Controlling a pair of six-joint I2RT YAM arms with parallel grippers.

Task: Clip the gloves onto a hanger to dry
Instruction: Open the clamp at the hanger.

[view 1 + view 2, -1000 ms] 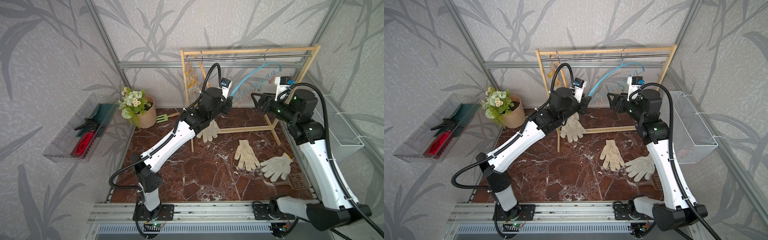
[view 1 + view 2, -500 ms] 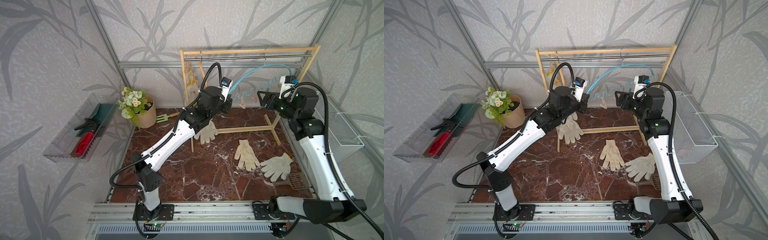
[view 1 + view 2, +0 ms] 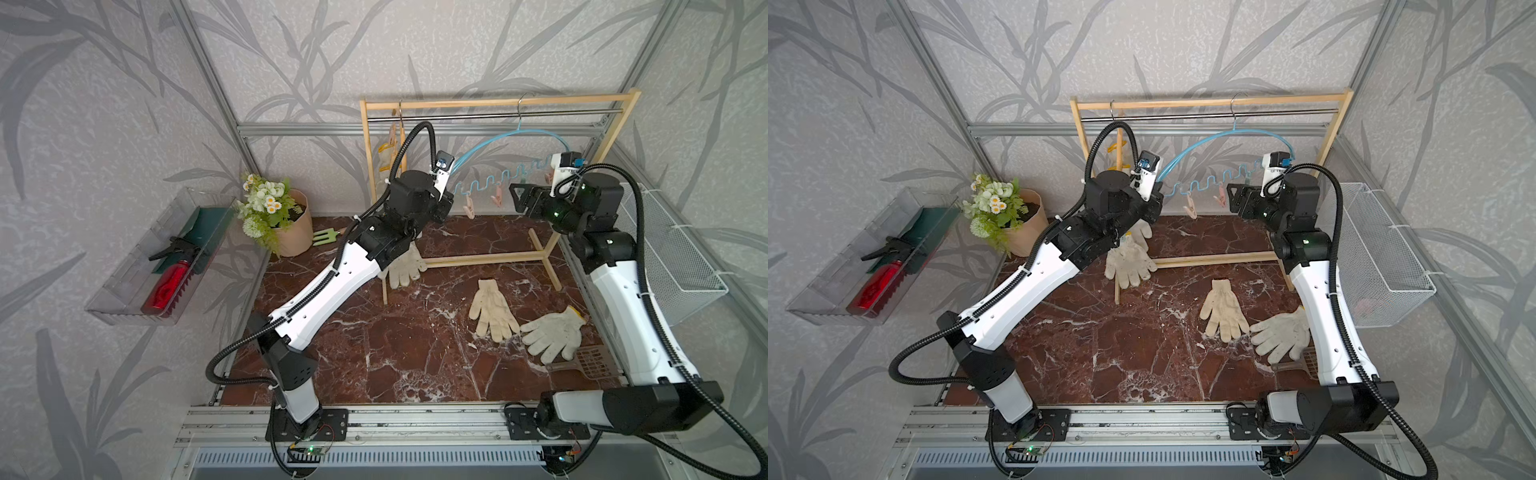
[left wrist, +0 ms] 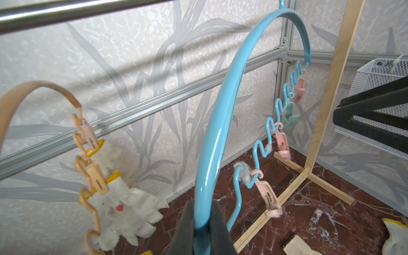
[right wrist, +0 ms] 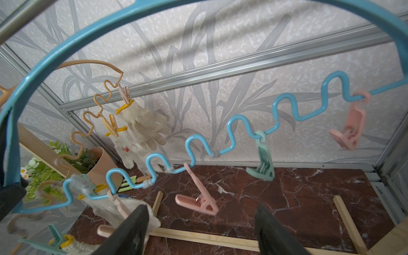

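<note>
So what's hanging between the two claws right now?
The wavy bar of the blue hanger, pegs dangling, spans from left claw to right claw; both top views show it.

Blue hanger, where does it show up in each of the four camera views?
Top view: blue hanger hooked on the wooden rack at the back.
Top view: blue hanger again on that rack, arching between both arms.
Left wrist: close up, its arch clamped in the left fingers.
Right wrist: its arch frames the picture; the wavy clip bar runs beyond the open right fingers.
Shared landmark: the wooden rack's frame.
</note>
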